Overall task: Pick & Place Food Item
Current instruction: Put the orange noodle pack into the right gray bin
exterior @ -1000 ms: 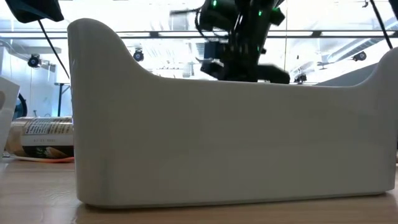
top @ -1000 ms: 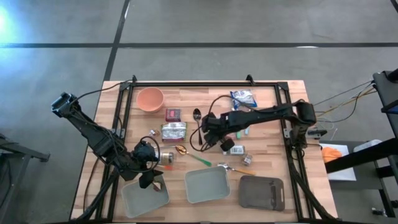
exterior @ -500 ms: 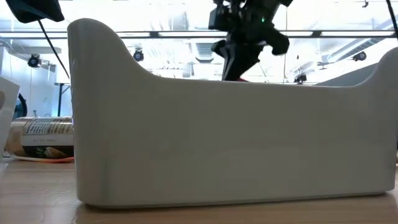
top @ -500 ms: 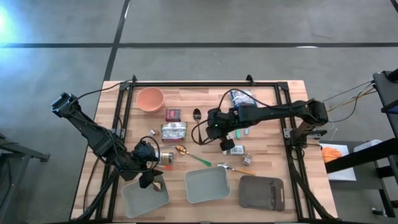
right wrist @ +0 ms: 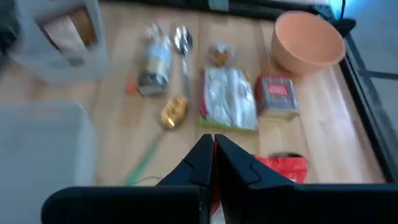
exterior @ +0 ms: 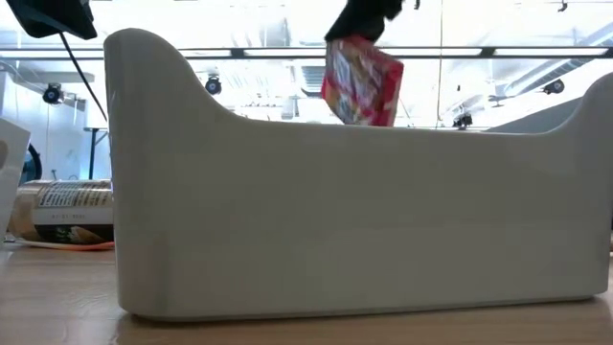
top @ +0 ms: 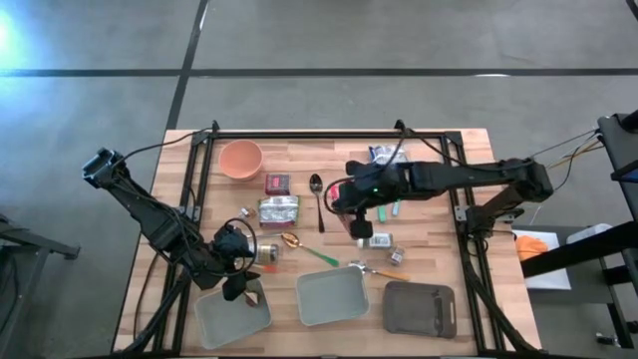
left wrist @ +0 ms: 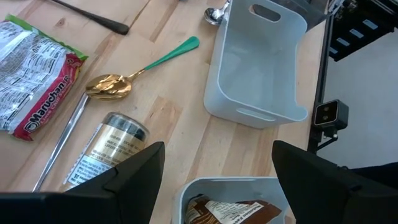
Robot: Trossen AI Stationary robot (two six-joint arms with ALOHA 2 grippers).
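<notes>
Right claw [right wrist: 213, 144], red packet [exterior: 361, 80] now aloft

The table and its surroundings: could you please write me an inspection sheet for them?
Surface: wooden table, crowded.
Job's things: red packet held above the table; brown packet in the left bin; middle bin beside it.
Clutter: orange bowl, noodle packet, gold spoon, jar, dark tray.
Tools: right tool shut on the red packet; left tool open over the left bin.
Cables: wires off the table's right edge.
Surroundings: concrete floor; no person seen.
</notes>
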